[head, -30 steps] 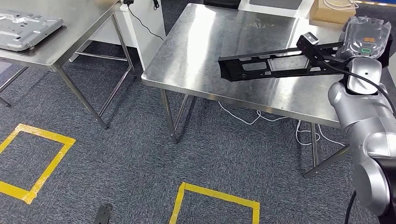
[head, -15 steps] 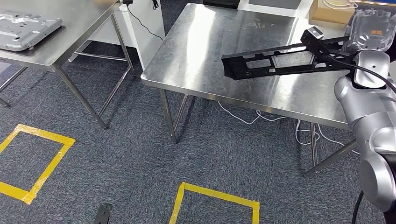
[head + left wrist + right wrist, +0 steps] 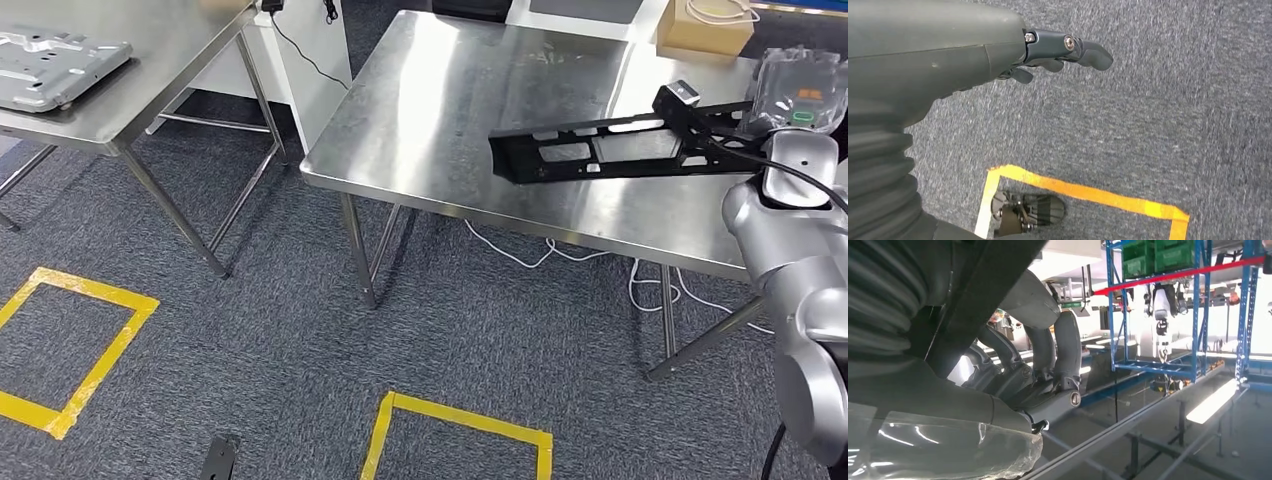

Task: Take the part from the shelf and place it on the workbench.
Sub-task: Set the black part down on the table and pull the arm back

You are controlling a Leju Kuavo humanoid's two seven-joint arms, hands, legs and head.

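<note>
A long black metal part [image 3: 600, 152] with cut-outs hangs level just above the steel workbench [image 3: 450, 110], over its right half. My right hand [image 3: 795, 90], wrapped in clear plastic, grips the part's right end. In the right wrist view the dark fingers [image 3: 1048, 355] curl around the black part [image 3: 983, 285]. My left hand [image 3: 1063, 50] hangs over the carpet with its fingers stretched out and nothing in them.
A second steel table [image 3: 150, 60] at the left carries a grey metal plate [image 3: 55, 62]. A cardboard box [image 3: 705, 25] sits at the workbench's far edge. White cables [image 3: 560, 250] trail under the bench. Yellow tape squares [image 3: 460, 425] mark the carpet.
My right arm has carried the part a little to the right over the workbench. The left hand has not visibly moved.
</note>
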